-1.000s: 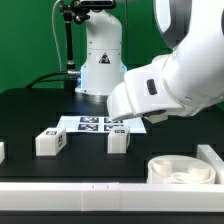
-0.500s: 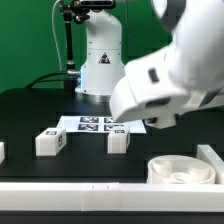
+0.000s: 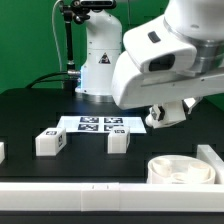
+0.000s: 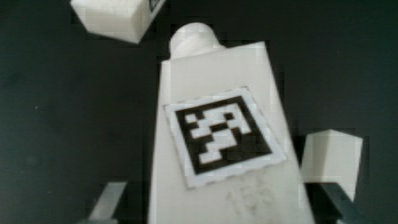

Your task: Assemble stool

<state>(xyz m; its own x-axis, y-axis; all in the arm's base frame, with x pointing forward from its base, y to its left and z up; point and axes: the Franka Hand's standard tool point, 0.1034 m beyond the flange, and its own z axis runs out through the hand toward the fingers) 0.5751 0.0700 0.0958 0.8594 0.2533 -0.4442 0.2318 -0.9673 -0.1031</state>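
Grips one white leg [image 4: 210, 120] tight in the hand [image 3: 165, 116], up off the desk [image 3: 30, 115] at middle right of the frame, peg end [image 4: 192, 42] out, likely ready for fitting into the round seat [image 3: 162, 168] at lower right.

My outside camera sits low at the front of the dark surface [image 3: 30, 112] and faces the arm's base [image 3: 100, 60] at upper centre. The wrist camera peers along the hand [image 4: 219, 182], very close on a tagged leg [image 4: 214, 120]. Both views share the surface.
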